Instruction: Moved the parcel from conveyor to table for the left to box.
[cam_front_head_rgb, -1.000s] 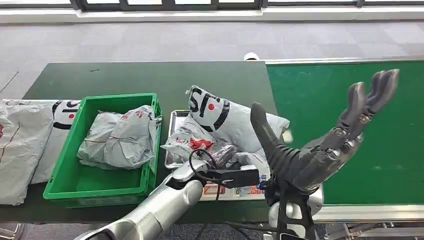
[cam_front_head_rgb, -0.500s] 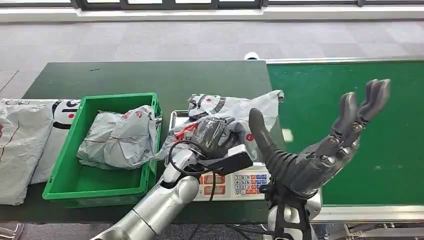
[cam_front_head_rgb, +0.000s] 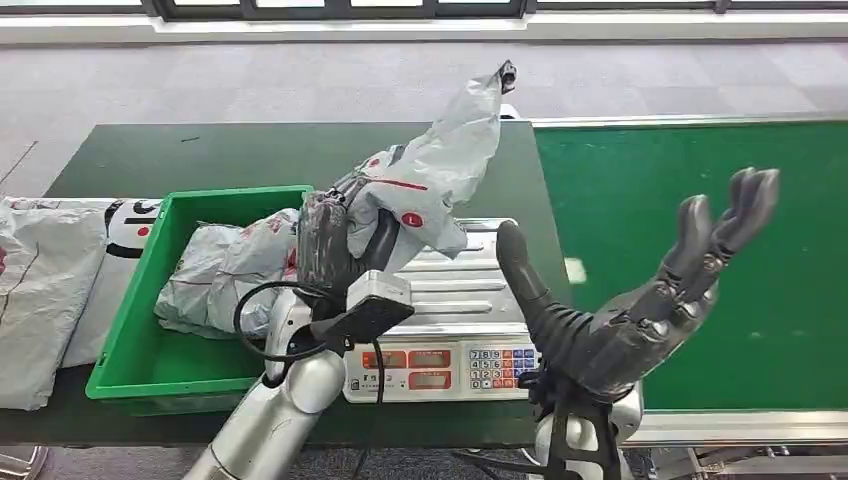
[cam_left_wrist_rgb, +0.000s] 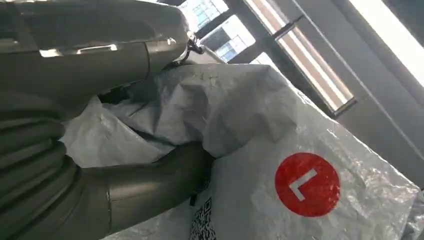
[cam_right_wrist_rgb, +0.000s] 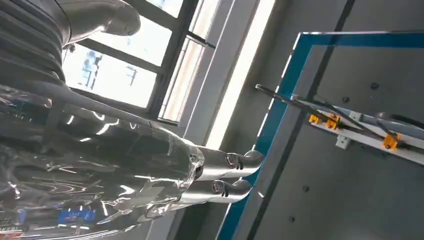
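Observation:
My left hand (cam_front_head_rgb: 335, 240) grips a grey plastic parcel (cam_front_head_rgb: 435, 165) with a red round mark and holds it up over the gap between the green box (cam_front_head_rgb: 140, 350) and the weighing scale (cam_front_head_rgb: 455, 300). The parcel's top end sticks up toward the far table edge. In the left wrist view the parcel (cam_left_wrist_rgb: 280, 165) lies against my thumb and fingers (cam_left_wrist_rgb: 145, 185). My right hand (cam_front_head_rgb: 640, 300) is raised palm up over the green conveyor (cam_front_head_rgb: 700, 180), fingers spread, holding nothing. The right wrist view shows its thumb (cam_right_wrist_rgb: 220, 170) against windows.
Another grey parcel (cam_front_head_rgb: 230, 275) lies inside the green box. More parcels (cam_front_head_rgb: 50, 280) lie on the dark green table (cam_front_head_rgb: 250, 150) left of the box. The scale's steel pan is bare, its keypad (cam_front_head_rgb: 495, 365) facing me.
My left hand has lifted the parcel off the scale pan and carried it up and left toward the green box. My right hand has barely moved.

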